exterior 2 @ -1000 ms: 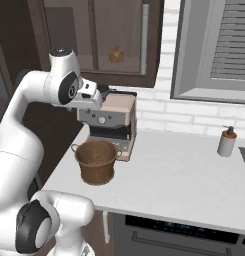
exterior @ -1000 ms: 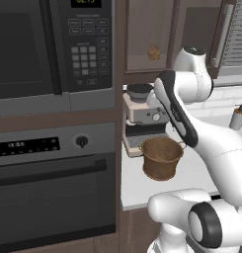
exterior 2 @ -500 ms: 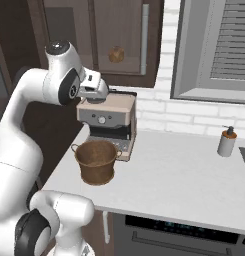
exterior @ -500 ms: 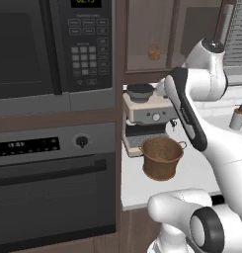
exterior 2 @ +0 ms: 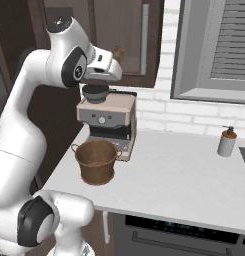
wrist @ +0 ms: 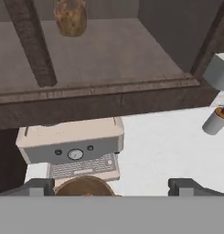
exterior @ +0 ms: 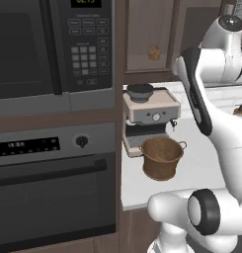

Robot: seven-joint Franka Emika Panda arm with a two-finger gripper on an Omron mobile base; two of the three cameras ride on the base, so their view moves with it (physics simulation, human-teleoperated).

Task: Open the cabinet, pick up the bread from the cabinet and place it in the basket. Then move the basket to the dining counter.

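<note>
The cabinet [wrist: 109,55] stands shut, its shelf floor bare except for the bread [wrist: 70,17], which sits toward the back left of the shelf near a dark upright post; in the left base view the bread [exterior: 153,52] shows as a small golden lump behind the glass door, above the shelf's front lip. The pincer [wrist: 111,186] hangs in front of the cabinet and below its front edge, jaws spread wide with nothing between them, well apart from the bread. On the white desk [exterior 2: 184,180] below, the basket [exterior 2: 96,161] stands upright near the desk's left front corner, just in front of the coffee machine [exterior 2: 107,121], which is set back toward the wall at the left end. The basket's two small loop handles stick out at either side of its rim. To the right of both, the desk runs open and bare as far as a soap bottle [exterior 2: 226,142] near the back right edge, under the window [exterior 2: 214,50]. In the left base view the microwave [exterior: 53,49] and the oven [exterior: 53,188] beneath it close off the desk's left edge like a wall, so the free room lies to the right and toward the front edge. The arm's white links cross in front of the cabinet's right side there.
</note>
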